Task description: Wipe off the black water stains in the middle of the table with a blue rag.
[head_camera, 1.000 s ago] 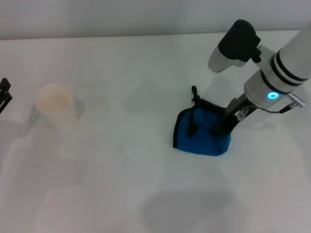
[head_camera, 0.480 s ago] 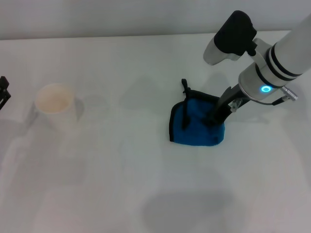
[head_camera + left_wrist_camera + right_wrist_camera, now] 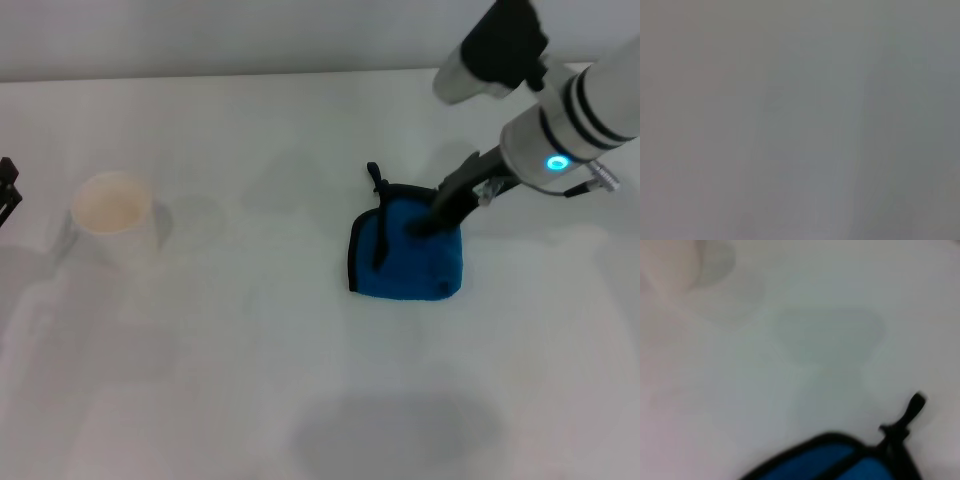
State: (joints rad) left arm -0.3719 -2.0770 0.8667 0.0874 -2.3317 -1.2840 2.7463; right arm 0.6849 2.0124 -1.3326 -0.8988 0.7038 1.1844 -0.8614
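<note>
Wiping looks paused: right tool (image 3: 425,222) lifts off the blue rag (image 3: 408,260) mid-worktop (image 3: 250,380), its finger spread unclear, and no dark stain shows, so it is either covered or already gone.

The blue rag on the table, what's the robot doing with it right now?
The right gripper is rising off the blue rag, which lies bunched on the white table right of centre. No black stain is visible; it may be under the rag or gone. A white paper cup stands off to the left. The left gripper sits parked at the table's left edge.
</note>
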